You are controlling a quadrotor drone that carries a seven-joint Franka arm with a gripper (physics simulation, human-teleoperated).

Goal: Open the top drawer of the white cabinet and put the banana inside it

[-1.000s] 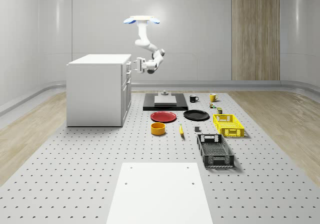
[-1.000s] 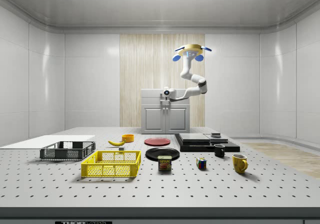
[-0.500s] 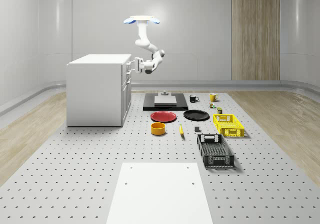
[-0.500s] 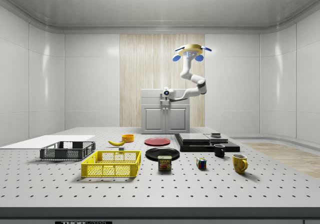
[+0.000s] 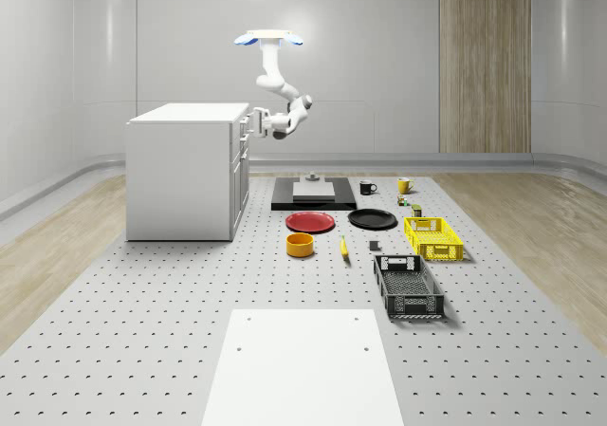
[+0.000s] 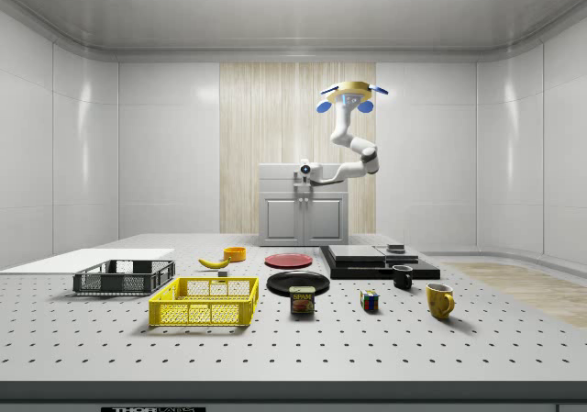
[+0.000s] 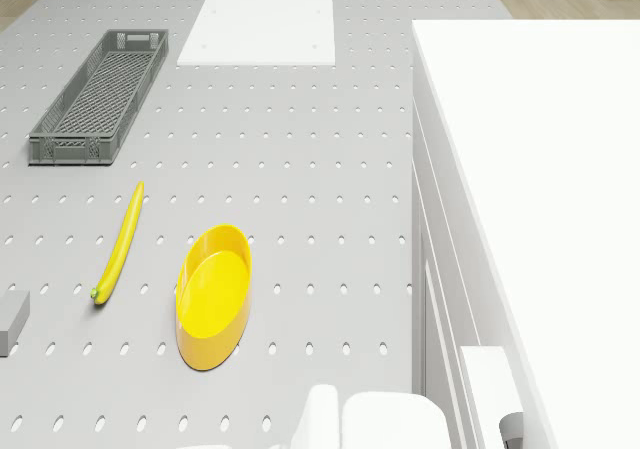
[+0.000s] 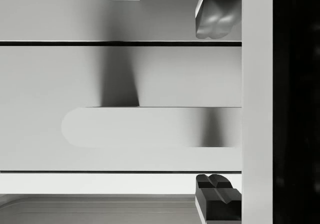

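The white cabinet stands at the whole-scene view's left, its drawers shut. The drone hovers beside it, above its drawer side, with the arm bent down toward the top drawer. My gripper is level with that drawer's front. In the wrist view the gripper is open, one fingertip on each side of the top drawer's handle, not touching it. The banana lies on the table beside an orange bowl; the banana also shows in the drone view.
A red plate and a black plate lie near a black platform. A yellow basket and a dark crate sit to the whole-scene view's right. A white board lies at the front.
The gripper has moved closer to the cabinet's top drawer front, toward the whole-scene view's left. The drone holds its place and the banana has not moved.
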